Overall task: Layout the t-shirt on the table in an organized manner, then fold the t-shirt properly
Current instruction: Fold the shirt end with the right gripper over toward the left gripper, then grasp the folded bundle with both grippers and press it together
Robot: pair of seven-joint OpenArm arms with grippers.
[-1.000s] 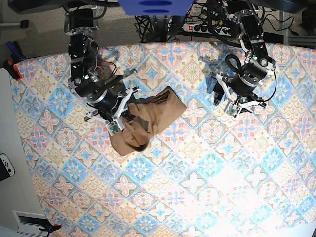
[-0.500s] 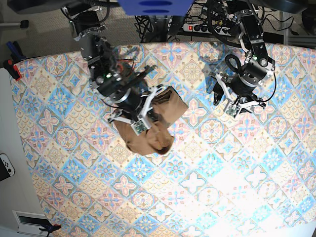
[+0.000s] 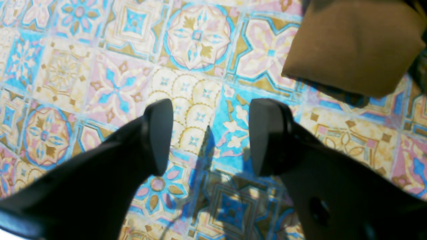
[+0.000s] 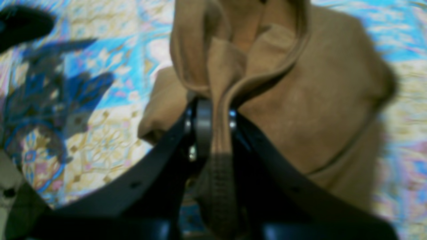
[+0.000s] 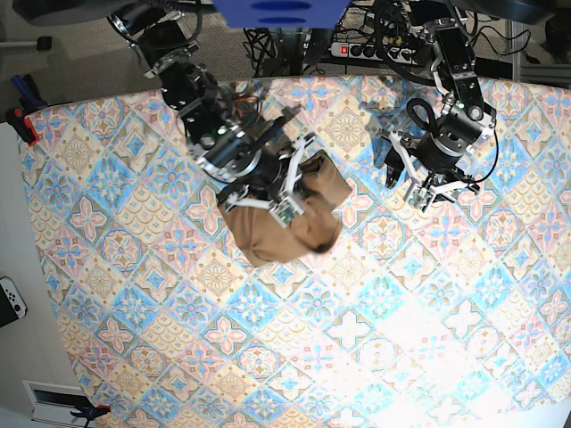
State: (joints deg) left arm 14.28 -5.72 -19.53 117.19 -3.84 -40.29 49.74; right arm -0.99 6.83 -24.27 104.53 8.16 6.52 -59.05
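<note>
The tan-brown t-shirt point(image 5: 284, 234) lies bunched in a crumpled heap on the patterned table point(image 5: 401, 339), left of centre. My right gripper point(image 5: 299, 194) sits over the heap's upper part. In the right wrist view this right gripper point(image 4: 213, 123) is shut on a raised fold of the t-shirt point(image 4: 317, 100), which drapes away from the fingers. My left gripper point(image 5: 409, 183) hovers to the right of the cloth, apart from it. The left wrist view has the left gripper point(image 3: 210, 133) open over bare table point(image 3: 100, 66), with a t-shirt point(image 3: 350, 46) corner at the upper right.
A power strip and tangled cables point(image 5: 357, 49) run behind the table's far edge. A white controller point(image 5: 11, 299) lies off the table at the left, and an orange clamp point(image 5: 22, 125) grips the left edge. Bare patterned surface stretches across the front and right.
My right arm has swung to the right and toward the table's far side, dragging the held t-shirt with it toward the middle. The left arm has stayed put.
</note>
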